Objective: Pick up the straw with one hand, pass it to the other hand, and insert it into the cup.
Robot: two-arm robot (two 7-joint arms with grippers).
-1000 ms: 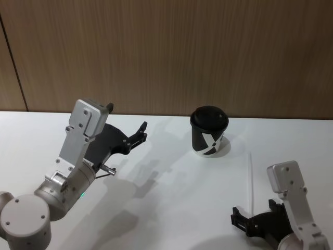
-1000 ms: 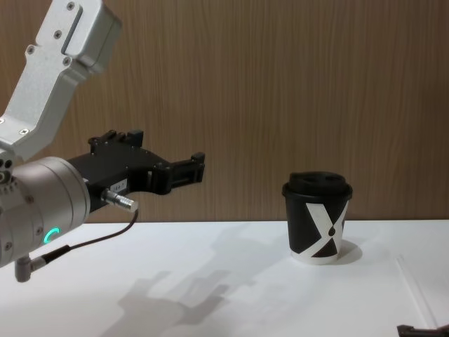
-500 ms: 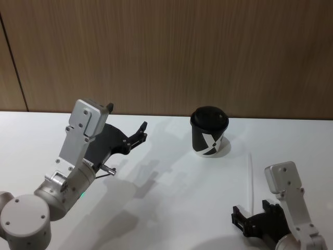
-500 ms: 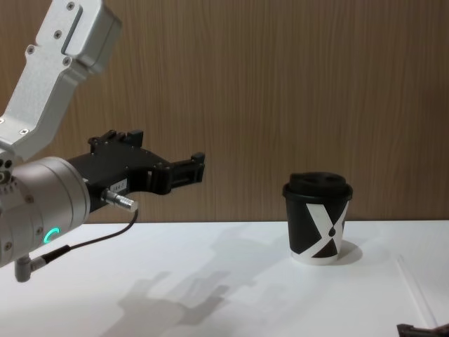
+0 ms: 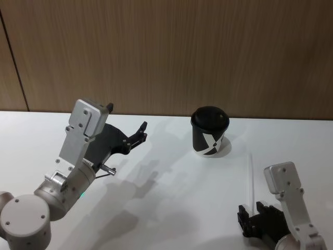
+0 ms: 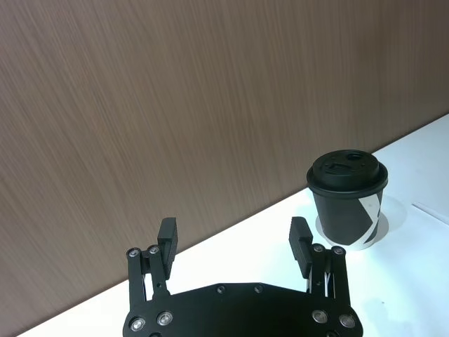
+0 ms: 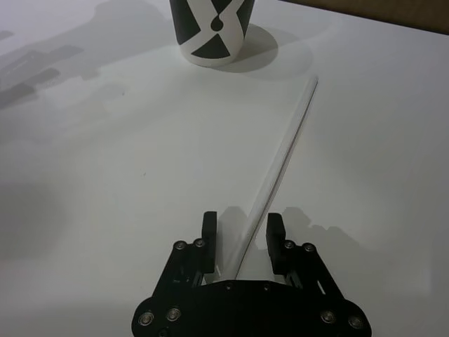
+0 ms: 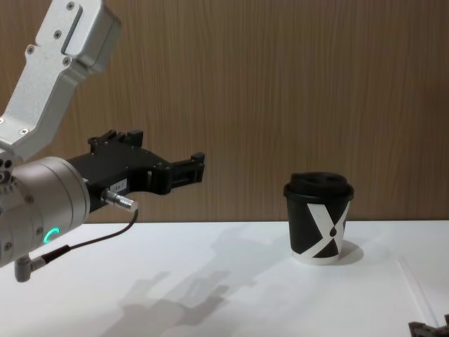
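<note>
Straddling the near end of the straw (image 7: 284,158), flat on the table (image 5: 171,208) right of the cup (image 5: 209,131), my right fingers (image 7: 208,228) are apart, my left fingers (image 6: 167,233) raised apart at left; lift, handover and insertion remain.

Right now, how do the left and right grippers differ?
The left gripper hangs raised above the table, to the left of the cup. The right gripper sits low by the table, to the cup's right and nearer the robot. The left gripper has nothing between its fingers, while the right gripper straddles the near end of the straw. Both are open.
</note>
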